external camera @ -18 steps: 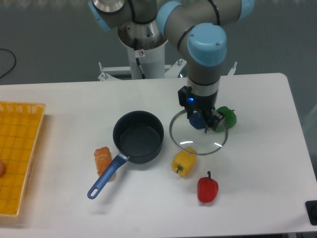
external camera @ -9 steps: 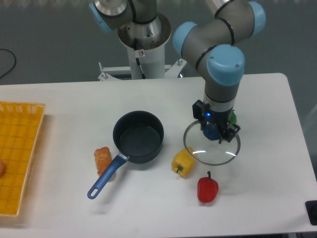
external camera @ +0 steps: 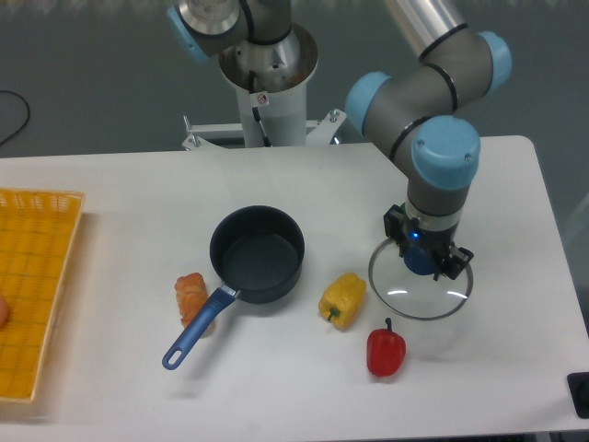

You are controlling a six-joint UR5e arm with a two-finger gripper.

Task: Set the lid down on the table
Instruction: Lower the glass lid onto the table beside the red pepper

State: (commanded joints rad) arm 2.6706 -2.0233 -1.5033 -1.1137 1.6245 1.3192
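The lid is a round clear glass disc with a thin metal rim and a blue knob. My gripper is shut on the knob and holds the lid level over the right part of the white table. The lid does not touch the table. The lid is to the right of the dark blue saucepan, which stands open.
A yellow pepper and a red pepper lie just left of and below the lid. An orange food item lies by the saucepan handle. A yellow grid tray sits at the left edge. The green pepper is hidden.
My gripper has carried the lid to the right and toward the front, away from the saucepan. It now covers the spot where the green pepper showed.
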